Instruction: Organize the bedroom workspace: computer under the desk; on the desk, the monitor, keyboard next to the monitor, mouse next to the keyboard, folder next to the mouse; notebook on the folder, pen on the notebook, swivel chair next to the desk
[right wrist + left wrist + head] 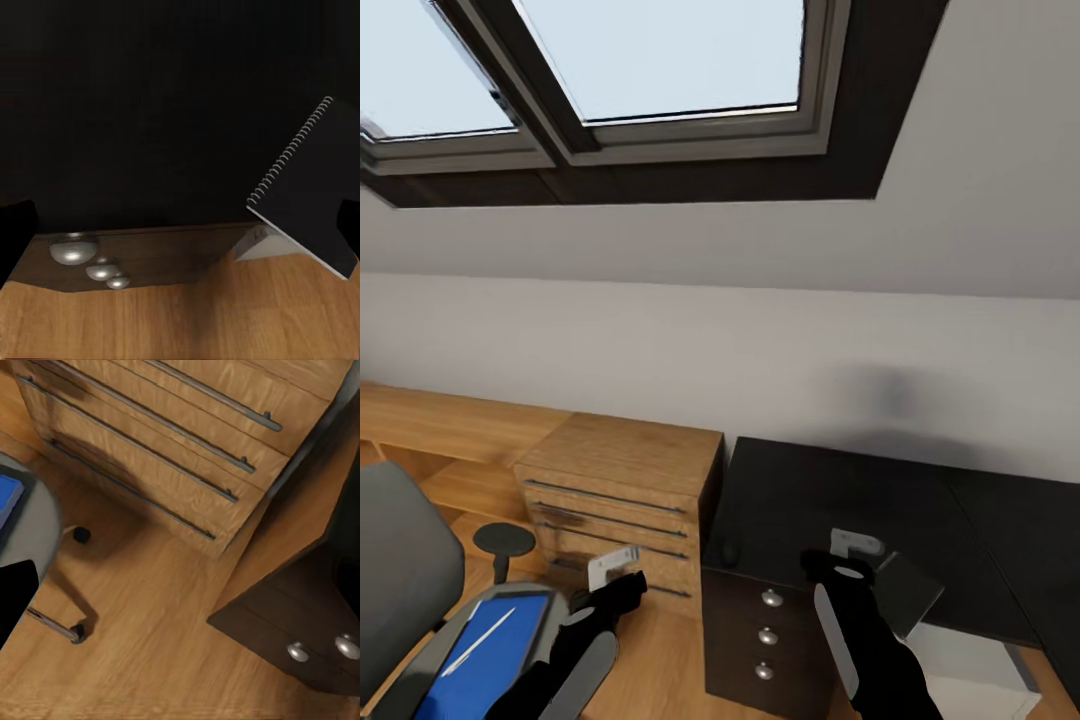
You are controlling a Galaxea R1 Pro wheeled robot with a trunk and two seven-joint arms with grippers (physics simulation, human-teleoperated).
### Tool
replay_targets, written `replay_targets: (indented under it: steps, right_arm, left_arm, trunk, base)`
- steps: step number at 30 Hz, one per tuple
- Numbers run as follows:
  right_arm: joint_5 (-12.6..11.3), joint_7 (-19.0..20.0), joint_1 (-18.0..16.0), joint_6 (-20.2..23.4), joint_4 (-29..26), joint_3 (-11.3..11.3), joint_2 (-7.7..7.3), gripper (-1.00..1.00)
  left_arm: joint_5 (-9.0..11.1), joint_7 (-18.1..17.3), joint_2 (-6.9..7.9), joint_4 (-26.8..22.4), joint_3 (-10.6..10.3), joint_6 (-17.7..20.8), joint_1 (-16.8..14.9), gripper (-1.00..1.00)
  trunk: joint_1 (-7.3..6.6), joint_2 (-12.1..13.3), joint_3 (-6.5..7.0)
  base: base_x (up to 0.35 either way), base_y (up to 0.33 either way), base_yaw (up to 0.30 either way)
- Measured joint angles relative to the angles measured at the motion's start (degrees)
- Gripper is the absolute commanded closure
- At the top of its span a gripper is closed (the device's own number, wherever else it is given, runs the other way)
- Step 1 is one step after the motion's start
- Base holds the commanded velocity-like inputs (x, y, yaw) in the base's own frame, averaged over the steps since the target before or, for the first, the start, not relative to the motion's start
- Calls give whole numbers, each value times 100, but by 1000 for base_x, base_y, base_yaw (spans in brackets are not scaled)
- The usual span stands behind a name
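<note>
Where the glossy black desk [840,490] meets its dark brown drawer unit [760,640] with round silver knobs [72,251], the right gripper [850,562] hangs over the front edge. Its fingers [16,229] stand wide apart with part of a notebook between them.
- Notebook [908,592]: spiral-bound, dark-looking cover, tilted at the desk's near corner close to the right gripper's right finger; contact with a finger cannot be told.
- Computer [970,680]: pale box on the floor below that corner.
- Mouse [730,551]: small dark lump on the desk's left end.
- Wooden chest [620,480]: bar-handled drawers, just left of the desk, between it and the low wooden shelving [420,430].
- Swivel chair [400,570]: grey, at lower left, apart from the desk, its black armrest [503,540] before the chest.
- Folder [485,655]: bright blue, flat on the seat, a slim white pen [485,635] on it.
- Left gripper [618,588]: over bare wooden floor [165,645] between chair and drawer unit; its opening cannot be told.
- Skylight [660,60]: in the sloped white wall above.
</note>
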Motion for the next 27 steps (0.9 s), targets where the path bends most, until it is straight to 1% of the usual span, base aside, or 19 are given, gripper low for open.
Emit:
replay_targets:
  steps: [1, 2, 6, 12, 14, 15, 16, 18, 21, 27]
  right_arm:
    - [4, -1, 0, 0, 4, 0, 0, -100]
    - [7, 2, 0, 0, 8, 0, 0, -100]
    - [10, 9, 0, 0, 21, 0, 0, -100]
    - [11, 10, -1, 6, 57, 2, 0, -100]
    - [11, 11, -1, 7, 82, 16, 0, -100]
    - [13, 13, -1, 7, 115, 50, 0, -100]
    - [13, 23, 0, 0, 165, 130, 3, -100]
    - [13, 31, 1, -3, 199, 240, 3, -100]
    - [12, 44, 2, -4, 227, 353, 3, -100]
    - [14, 185, 1, -3, 348, 414, 3, -100]
  left_arm:
    - [134, 2, 3, 0, 1, 0, 0, -100]
    - [185, 3, 2, -2, -2, 0, 0, -100]
    - [255, 4, -1, -2, -16, 1, 0, -100]
    - [273, 4, -8, -1, -47, 1, 0, -100]
    - [272, 4, -7, -2, -119, 0, 0, -100]
    - [270, 7, -5, -2, -187, 0, 0, -100]
    - [265, 10, -3, -2, -283, -1, 0, -100]
    - [264, 8, -1, -3, -356, -5, 1, -100]
    - [260, 5, -1, -1, -410, -7, 1, -100]
    - [263, 4, 0, 1, -426, -9, 2, -100]
  trunk:
    - [0, 0, -3]
    - [0, 0, -5]
    - [0, 0, -17]
    - [0, 0, -38]
    - [0, 0, -45]
    - [0, 0, -48]
    - [-1, 0, -52]
    - [-2, 0, -59]
    - [-3, 2, -71]
    - [-4, 4, -96]
  base:
    - [9, -7, 255]
    - [7, -6, 255]
    - [3, -2, 255]
    - [1, 0, 255]
    - [4, 0, 255]
    - [99, 0, 255]
    - [143, 0, 254]
    - [219, 0, 252]
    - [282, 0, 249]
    - [301, 0, 247]
